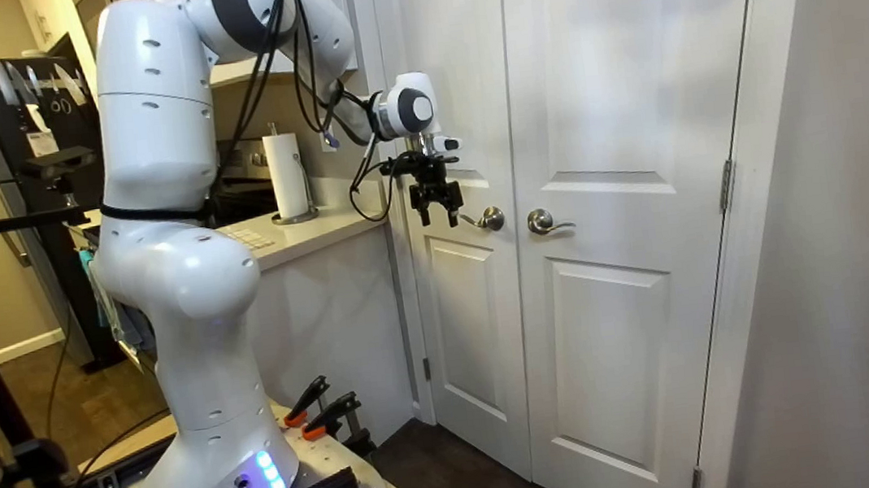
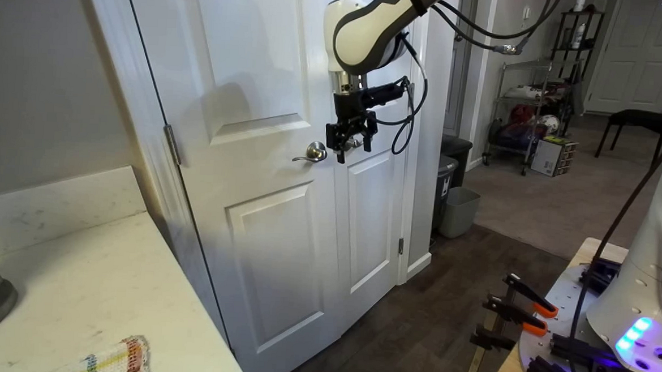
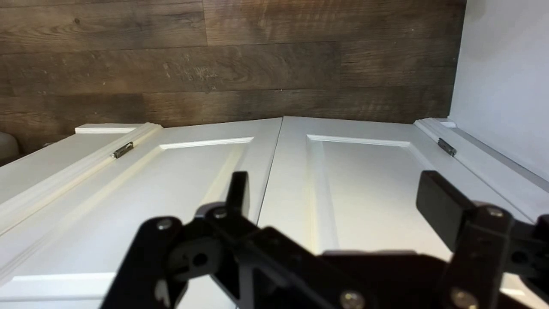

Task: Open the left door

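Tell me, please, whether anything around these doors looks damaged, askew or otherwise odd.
Nothing clearly stands out: the left door and right door look shut, edge to edge, with the left handle roughly level. At most, in the wrist view, a floorboard has pale marks, perhaps only wood grain.

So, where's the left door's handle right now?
In an exterior view, the handle is near the right edge of the left door, just right of the gripper in the picture and left of the other handle.
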Tool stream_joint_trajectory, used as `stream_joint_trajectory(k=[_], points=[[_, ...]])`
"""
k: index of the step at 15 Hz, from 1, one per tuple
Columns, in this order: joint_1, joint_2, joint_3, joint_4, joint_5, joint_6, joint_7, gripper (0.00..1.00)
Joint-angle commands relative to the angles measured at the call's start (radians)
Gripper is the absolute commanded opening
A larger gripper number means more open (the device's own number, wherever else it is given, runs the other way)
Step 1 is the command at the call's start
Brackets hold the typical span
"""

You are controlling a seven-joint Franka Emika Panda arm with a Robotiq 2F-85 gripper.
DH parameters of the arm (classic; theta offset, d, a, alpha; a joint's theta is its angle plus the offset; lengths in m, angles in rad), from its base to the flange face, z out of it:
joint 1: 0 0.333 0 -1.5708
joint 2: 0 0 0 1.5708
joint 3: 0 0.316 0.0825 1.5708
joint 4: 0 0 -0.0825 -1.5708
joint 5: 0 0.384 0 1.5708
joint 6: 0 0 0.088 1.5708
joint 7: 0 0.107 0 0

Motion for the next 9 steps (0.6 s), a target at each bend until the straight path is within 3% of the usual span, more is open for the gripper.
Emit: stream_joint_trajectory(k=[1,9], points=[[0.009,-0.028,-0.015,-0.038,-0.022,0.034,0.036,1.00],[0.013,0.158,-0.046,0.159,-0.056,0.177,0.002,1.00]])
